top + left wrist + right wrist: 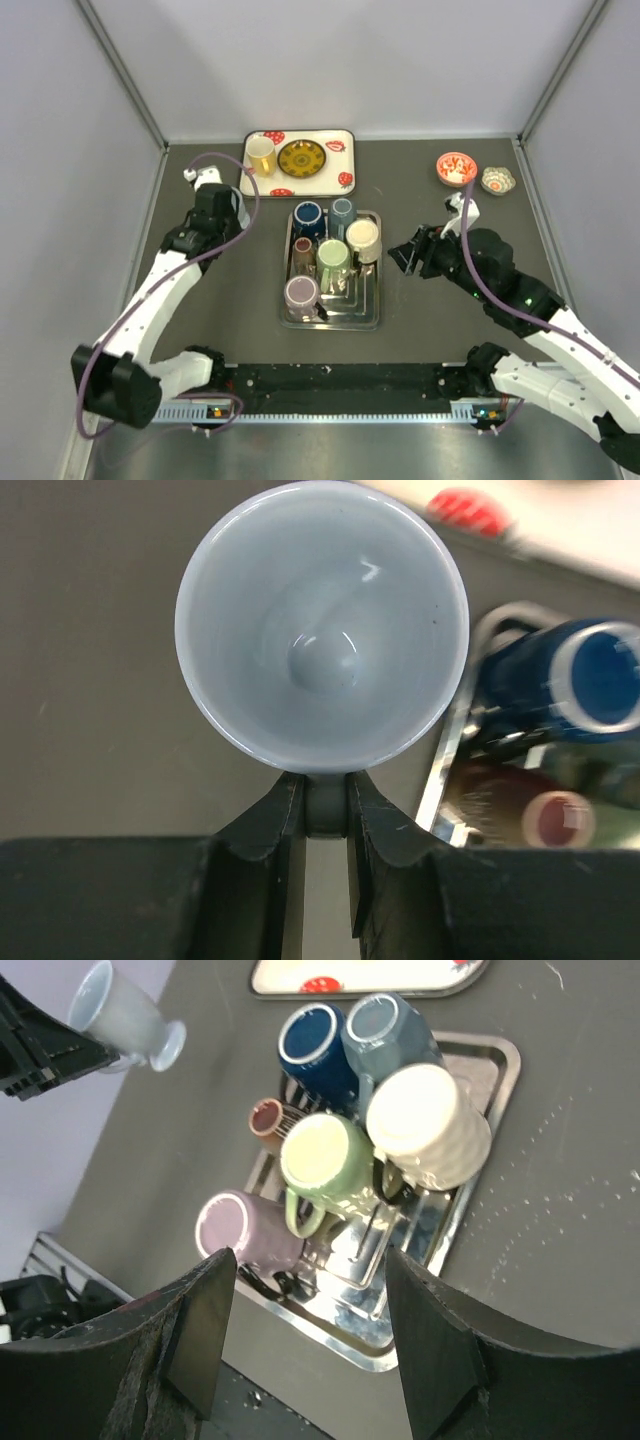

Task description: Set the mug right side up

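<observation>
Nearest, a metal tray (373, 300) at mid-table holds six cups (333, 257), the lilac one (301, 292) closest to the arm bases. Just right of it the right gripper (402, 255) hovers, jaws spread and nothing between them. Left of the tray and a little farther back, the left gripper (325, 805) pinches the mug (322, 630) by its handle, held up off the table (430, 310). The pale mug is tilted roughly onto its side, mouth facing the wrist camera, foot toward the tray. Beyond, a white tray (330, 180) carries a yellow cup (261, 155) and a dark plate (300, 158). Far right, two small bowls (456, 168) sit just beside each other.
</observation>
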`<state>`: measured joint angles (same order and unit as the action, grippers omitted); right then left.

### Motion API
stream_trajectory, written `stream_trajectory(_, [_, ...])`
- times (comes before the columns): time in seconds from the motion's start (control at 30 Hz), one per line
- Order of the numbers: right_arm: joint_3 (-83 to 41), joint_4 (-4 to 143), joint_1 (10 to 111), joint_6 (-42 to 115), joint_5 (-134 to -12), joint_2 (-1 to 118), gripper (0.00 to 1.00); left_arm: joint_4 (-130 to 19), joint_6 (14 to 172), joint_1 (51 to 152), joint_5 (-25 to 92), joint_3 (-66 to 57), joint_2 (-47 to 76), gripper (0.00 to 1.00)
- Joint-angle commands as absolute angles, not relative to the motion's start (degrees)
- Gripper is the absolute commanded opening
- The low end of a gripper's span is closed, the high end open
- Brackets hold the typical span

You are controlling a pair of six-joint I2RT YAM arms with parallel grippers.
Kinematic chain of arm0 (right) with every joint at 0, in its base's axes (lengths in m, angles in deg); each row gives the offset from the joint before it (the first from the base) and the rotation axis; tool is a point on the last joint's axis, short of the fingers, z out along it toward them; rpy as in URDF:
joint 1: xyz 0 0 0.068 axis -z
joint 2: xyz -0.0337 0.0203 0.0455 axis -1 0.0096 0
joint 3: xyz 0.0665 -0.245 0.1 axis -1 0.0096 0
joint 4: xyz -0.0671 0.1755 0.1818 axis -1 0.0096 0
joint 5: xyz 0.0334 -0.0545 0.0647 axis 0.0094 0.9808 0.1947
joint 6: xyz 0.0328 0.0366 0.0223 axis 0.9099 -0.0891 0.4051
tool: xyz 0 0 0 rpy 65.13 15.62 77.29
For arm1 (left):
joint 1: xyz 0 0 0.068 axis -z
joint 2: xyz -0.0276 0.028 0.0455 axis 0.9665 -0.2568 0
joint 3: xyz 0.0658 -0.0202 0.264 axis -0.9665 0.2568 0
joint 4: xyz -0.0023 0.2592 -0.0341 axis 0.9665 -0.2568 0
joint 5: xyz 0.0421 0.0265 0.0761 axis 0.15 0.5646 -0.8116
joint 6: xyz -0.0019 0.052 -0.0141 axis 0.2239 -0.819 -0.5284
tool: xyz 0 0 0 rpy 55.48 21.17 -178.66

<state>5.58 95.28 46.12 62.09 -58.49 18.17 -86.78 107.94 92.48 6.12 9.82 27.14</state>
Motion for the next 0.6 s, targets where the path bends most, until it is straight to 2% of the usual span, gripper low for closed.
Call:
stream_trajectory(0.0, [6.63, 97.17, 45.86, 60.62, -55.94, 17.91, 0.61, -83.40, 105.11, 89.98, 3.81, 10.16, 23.00, 0.00])
stream_trajectory(0.27, [8.83, 95.85, 45.86, 60.98, -56.47, 17.91, 0.61, -77.16, 105.37, 86.64, 4.16, 8.85, 11.24, 0.00])
stream_trajectory(0.57, [10.15, 94.62, 45.86, 60.71, -55.85, 19.40, 0.61, -65.20, 105.19, 86.37, 6.63, 11.83, 5.33, 0.00])
